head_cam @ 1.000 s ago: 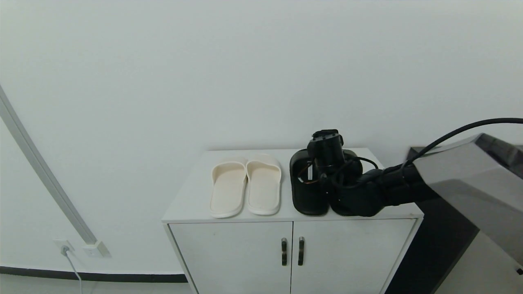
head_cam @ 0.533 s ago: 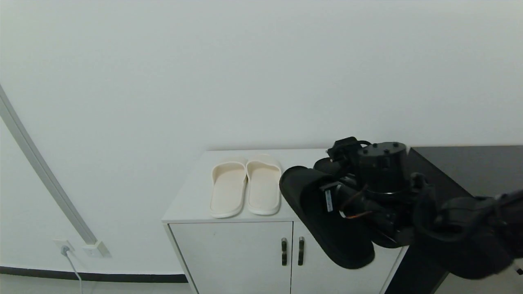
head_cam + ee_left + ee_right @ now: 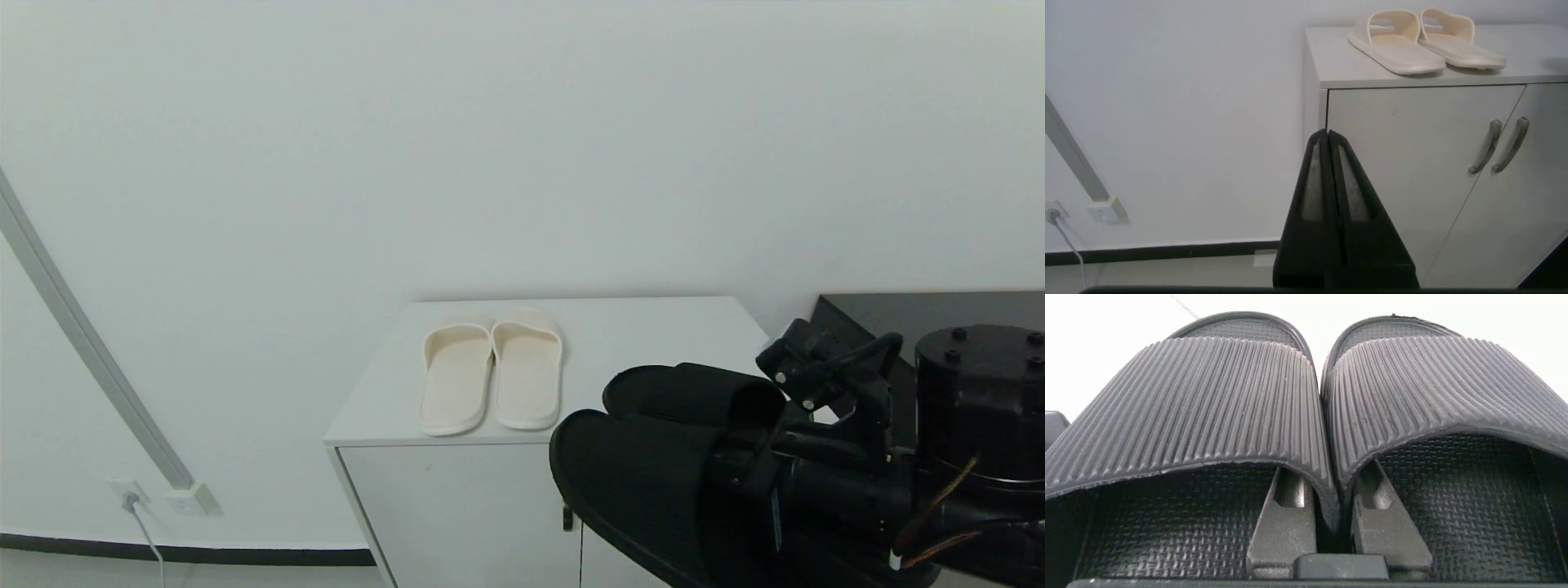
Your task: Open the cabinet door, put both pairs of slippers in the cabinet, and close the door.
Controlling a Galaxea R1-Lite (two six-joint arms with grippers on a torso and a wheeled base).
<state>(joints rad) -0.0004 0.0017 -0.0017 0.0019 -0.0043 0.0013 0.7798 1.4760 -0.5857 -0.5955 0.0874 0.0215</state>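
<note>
A plain white wall point(image 3: 522, 147) backs the scene under even, soft light. A grey trunking strip point(image 3: 82, 343) runs slantwise down it to a small white box point(image 3: 193, 498). There is 1 wall socket point(image 3: 125, 493) just beside the box, with a white cable point(image 3: 151, 543) hanging from its plug. A dark skirting band point(image 3: 180, 554) lines the wall's foot above a pale floor point(image 3: 82, 576). The white cabinet point(image 3: 457, 506) stands against the wall, with a dark-topped unit point(image 3: 931, 306) just beside it on the right.

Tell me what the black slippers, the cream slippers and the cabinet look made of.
The black slippers: matte rubber or foam, by the ribbed straps and diamond-textured footbeds. The cream slippers: smooth one-piece moulded foam or soft plastic, dull sheen. The cabinet: white laminated or painted board, judging by flat, even panels.
</note>
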